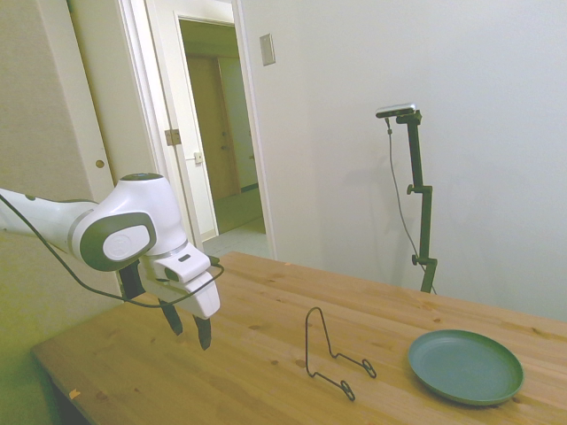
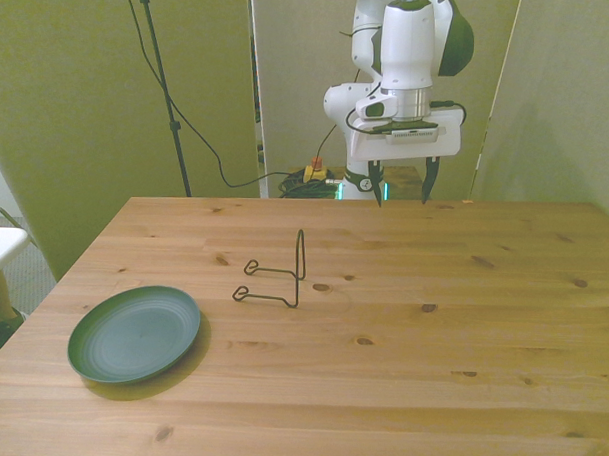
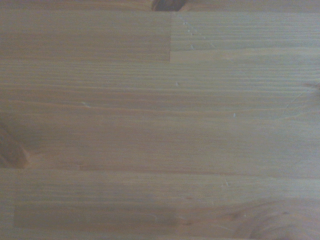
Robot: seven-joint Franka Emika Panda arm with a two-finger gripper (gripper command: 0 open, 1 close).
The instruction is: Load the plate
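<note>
A wooden desk (image 2: 401, 331) of knotted pine boards is seen filling most of the front view, its near corners cut off by the frame; in the wrist view only a close, soft patch of its grain (image 3: 160, 130) is shown, with nothing else in sight. The white Franka arm (image 1: 115, 232) is held above the desk's far edge, its upper links cropped out of the front view and its base lost past the side view's left border. The teal-green plate (image 2: 134, 333) is seen lying flat on the desk near the corner at the front view's left, well apart from the arm; in the side view it (image 1: 465, 366) sits close to the bottom right, almost at the frame's edge, plain and uncovered. A thin black wire stand (image 2: 275, 274) is set upright between plate and arm, near the middle of the desk and clear of both; its fine wire (image 1: 335, 354) is hard to trace against the wood, and the feet are made out only as small loops. The pincer (image 2: 400, 182) is pointed downward above the desk with its dark fingers (image 1: 203, 331) apart, nothing being held between them.
</note>
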